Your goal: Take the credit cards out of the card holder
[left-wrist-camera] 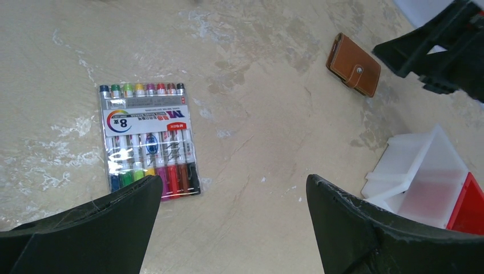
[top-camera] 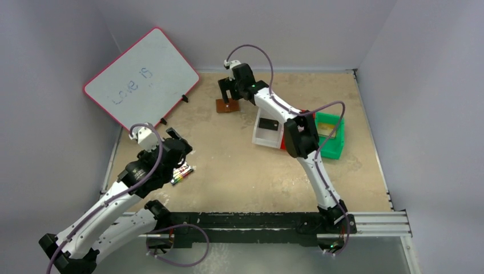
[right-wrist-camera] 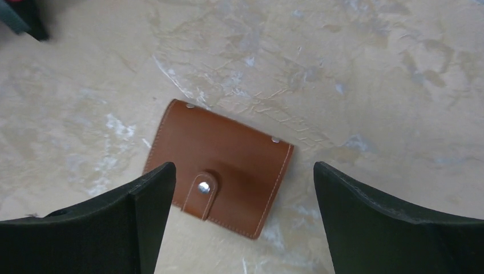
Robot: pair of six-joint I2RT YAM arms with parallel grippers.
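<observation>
Leftmost, a whiteboard [top-camera: 140, 77] leaned at the far left wall, and a marker pack [left-wrist-camera: 148, 140] lay flat on the table [top-camera: 240, 177] near the left edge. Just behind that pack the left gripper [left-wrist-camera: 233, 197] hung above bare table, its jaws spread wide and holding nothing.

Farther right, at the far middle of the table, lay the holder [right-wrist-camera: 220, 165], flat, folded shut, its tab snapped down. No cards showed; I judged that they sat inside it. The right gripper [right-wrist-camera: 244, 171] hovered right over it, jaws wide apart with one finger on each side and neither touching the leather. The holder lay askew to the line between the fingers.

To the right of the holder stood a white bin [top-camera: 258, 138] with a dark flat rectangle [top-camera: 268, 124] in it, which I could not tell for a card, then a red bin [left-wrist-camera: 471, 205] and a green bin [top-camera: 337, 145].

The risks came from the flat, shut holder. Closing on it askew could catch one corner and spin it, or skid it across the table. A pinch on the top flap alone would lift the holder without freeing the snap. With the left gripper well apart, nothing would pin the holder while the tab was pulled, so it might drag along.
</observation>
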